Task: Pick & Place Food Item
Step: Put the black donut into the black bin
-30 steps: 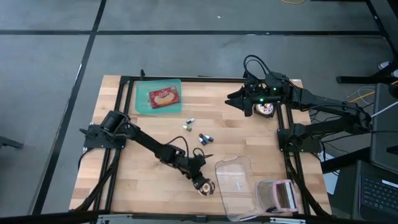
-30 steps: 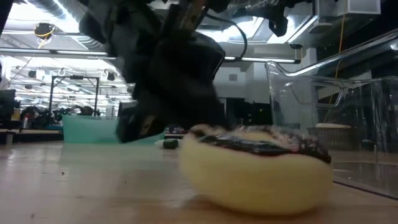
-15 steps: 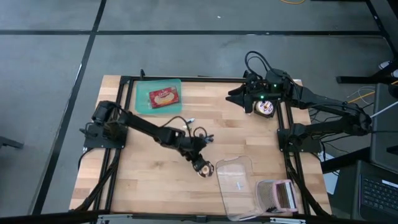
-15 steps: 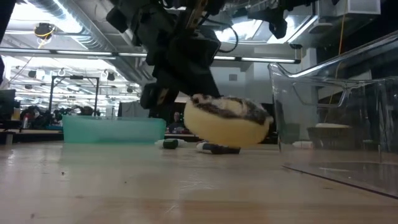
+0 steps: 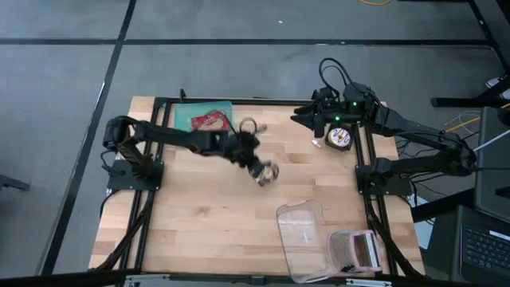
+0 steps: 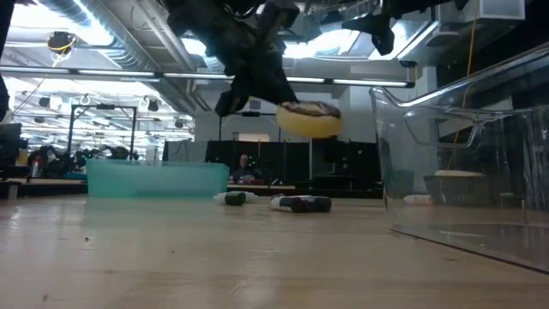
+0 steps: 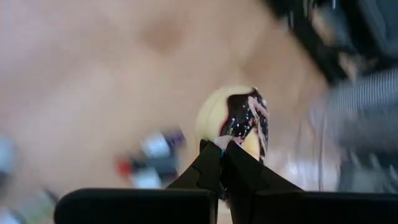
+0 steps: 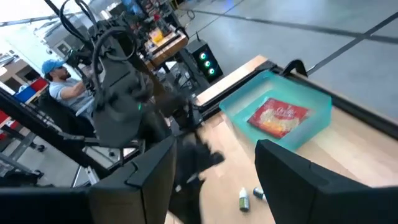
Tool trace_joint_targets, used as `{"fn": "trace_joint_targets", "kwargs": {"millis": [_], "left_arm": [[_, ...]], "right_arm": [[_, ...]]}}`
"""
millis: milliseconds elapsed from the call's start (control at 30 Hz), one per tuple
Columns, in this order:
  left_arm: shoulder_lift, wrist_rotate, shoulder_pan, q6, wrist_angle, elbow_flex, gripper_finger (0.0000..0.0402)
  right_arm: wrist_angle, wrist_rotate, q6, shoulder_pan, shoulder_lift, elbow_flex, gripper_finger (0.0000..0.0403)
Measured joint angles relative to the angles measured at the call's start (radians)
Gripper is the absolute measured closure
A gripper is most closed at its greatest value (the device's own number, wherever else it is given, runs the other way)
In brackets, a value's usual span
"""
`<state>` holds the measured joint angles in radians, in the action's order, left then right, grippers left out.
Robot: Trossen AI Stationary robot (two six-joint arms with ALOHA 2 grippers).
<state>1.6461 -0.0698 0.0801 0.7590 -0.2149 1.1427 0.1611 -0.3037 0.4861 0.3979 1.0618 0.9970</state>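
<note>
Left gripper [image 7: 222, 163] pinches round, chocolate-glazed donut [image 7: 235, 122] — aloft.

- The left tool [image 5: 261, 171] is smeared in the high view, so the doughnut [image 5: 267, 172] it carries reads only as a pale blur.
- In the left wrist view the tabletop [image 7: 93, 68] and the small items [image 7: 152, 162] are blurred beyond telling.
- The clear container [image 6: 467, 172] is cut off by the low view's right edge.
</note>
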Motion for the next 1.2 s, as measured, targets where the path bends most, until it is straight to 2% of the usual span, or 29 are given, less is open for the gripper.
{"fn": "trace_joint_targets", "kwargs": {"millis": [200, 367, 467, 633, 867, 1200], "left_arm": [[-0.093, 0.146, 0.131, -0.094, 0.080, 0.000, 0.0397], [-0.152, 0.171, 0.219, -0.194, 0.185, 0.001, 0.0397], [-0.173, 0.133, 0.258, -0.260, 0.269, 0.001, 0.0397], [-0.184, 0.020, 0.312, -0.264, 0.380, 0.001, 0.0397], [-0.184, -0.049, 0.347, -0.288, 0.369, 0.001, 0.0397], [-0.184, -0.122, 0.388, -0.309, 0.384, 0.001, 0.0396]], "right_arm": [[-0.005, 0.069, -0.001, 0.028, 0.002, 0.000, 0.0186], [-0.006, 0.077, 0.009, 0.043, 0.021, 0.000, 0.0186], [-0.011, 0.095, 0.020, 0.047, 0.038, 0.000, 0.0186], [-0.066, 0.114, 0.053, 0.047, 0.075, 0.000, 0.0186], [-0.164, 0.132, 0.085, 0.047, 0.124, 0.000, 0.0186], [-0.160, 0.132, 0.089, 0.046, 0.178, 0.044, 0.0186]]}}
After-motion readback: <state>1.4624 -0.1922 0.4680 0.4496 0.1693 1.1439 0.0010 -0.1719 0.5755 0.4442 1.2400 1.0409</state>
